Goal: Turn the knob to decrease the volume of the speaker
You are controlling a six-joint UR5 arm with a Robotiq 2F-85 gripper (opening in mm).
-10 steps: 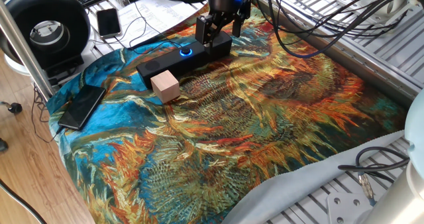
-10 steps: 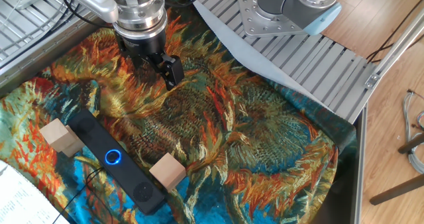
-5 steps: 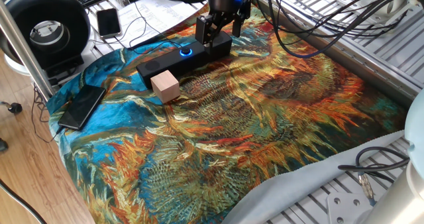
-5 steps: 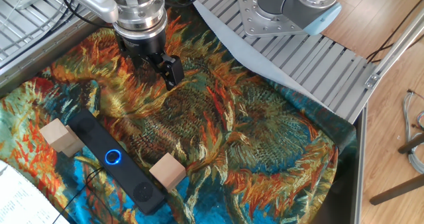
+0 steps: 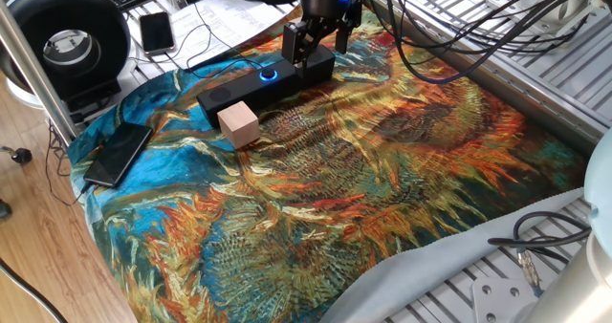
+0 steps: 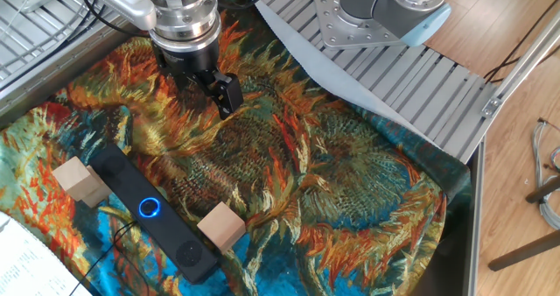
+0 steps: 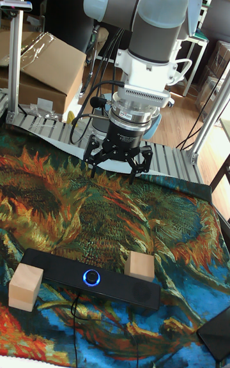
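On the sunflower-print cloth point(image 7: 57, 214) lies the speaker point(image 7: 54, 266); the hand point(image 7: 118, 167) hangs over the cloth nearby, fingers apart.

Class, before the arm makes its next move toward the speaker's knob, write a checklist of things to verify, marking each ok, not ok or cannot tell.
1. Is the gripper open and empty: ok.
2. Is the gripper above the knob: not ok, it hangs over the cloth, away from the speaker.
3. Is the knob uncovered: ok.
4. Are the wooden cubes off the knob: ok, both stand beside the speaker.
5. Present volume level: cannot tell.
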